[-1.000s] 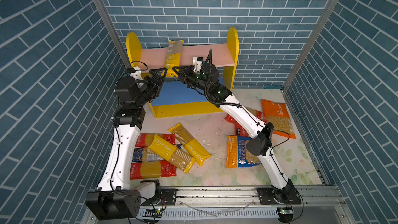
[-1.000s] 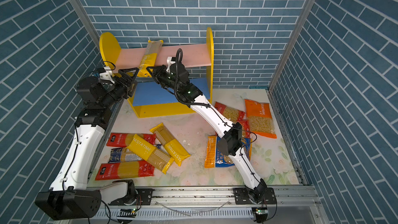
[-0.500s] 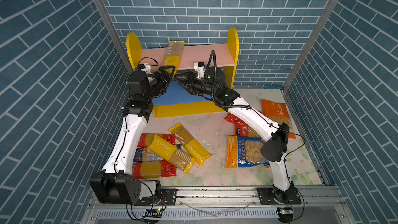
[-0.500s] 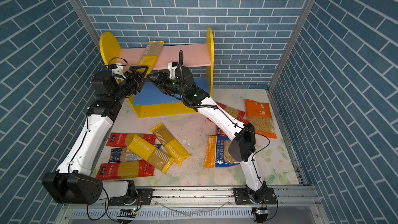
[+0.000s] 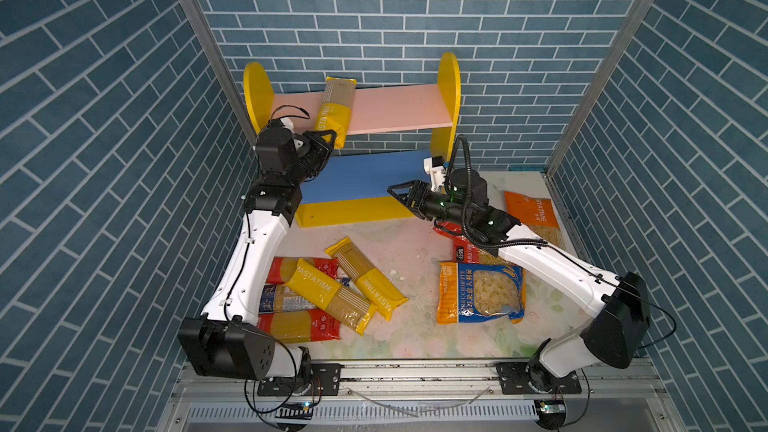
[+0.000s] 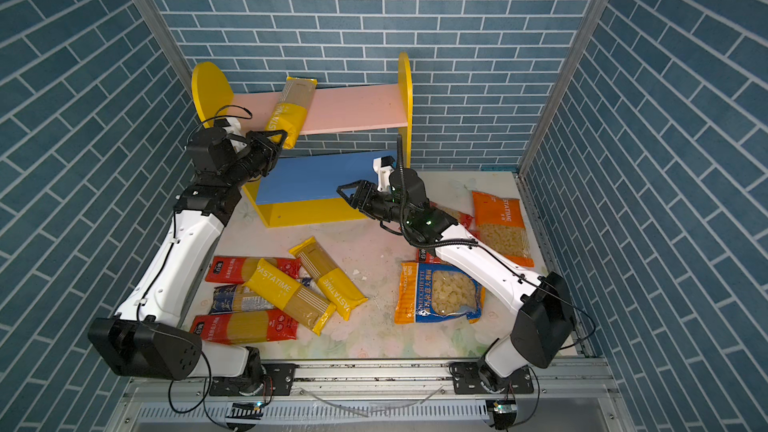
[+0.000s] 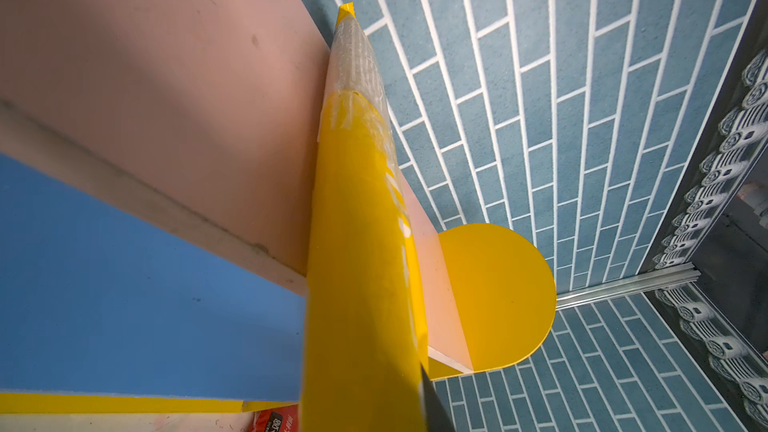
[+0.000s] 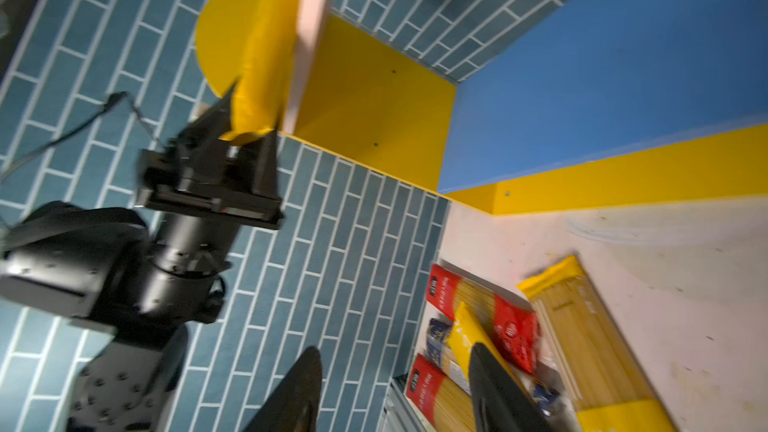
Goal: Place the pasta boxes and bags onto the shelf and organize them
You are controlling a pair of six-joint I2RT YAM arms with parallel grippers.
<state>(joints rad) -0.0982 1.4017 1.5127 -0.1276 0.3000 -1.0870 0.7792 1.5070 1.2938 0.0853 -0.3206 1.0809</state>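
Observation:
A yellow spaghetti pack (image 5: 334,112) (image 6: 293,108) lies slanted across the shelf's pink upper board (image 5: 395,108), its lower end hanging over the front edge. My left gripper (image 5: 328,135) (image 8: 249,126) is shut on that end; the pack (image 7: 361,243) runs up the middle of the left wrist view. My right gripper (image 5: 395,192) (image 8: 395,371) hangs open and empty in front of the blue lower board (image 5: 365,176). On the floor lie two yellow packs (image 5: 332,295), red packs (image 5: 299,324), a dark blue pack (image 5: 278,303), a blue-orange bag (image 5: 482,292) and an orange bag (image 5: 532,214).
A red bag (image 5: 461,243) lies partly under the right arm. Brick-patterned walls close in on three sides, with metal corner posts (image 5: 195,35) beside the shelf. An aluminium rail (image 5: 415,371) carrying both arm bases runs along the front.
My left gripper moved across to the pack's overhanging end and closed on it. My right gripper left the upper board, opened wider and dropped back to the right, before the lower board.

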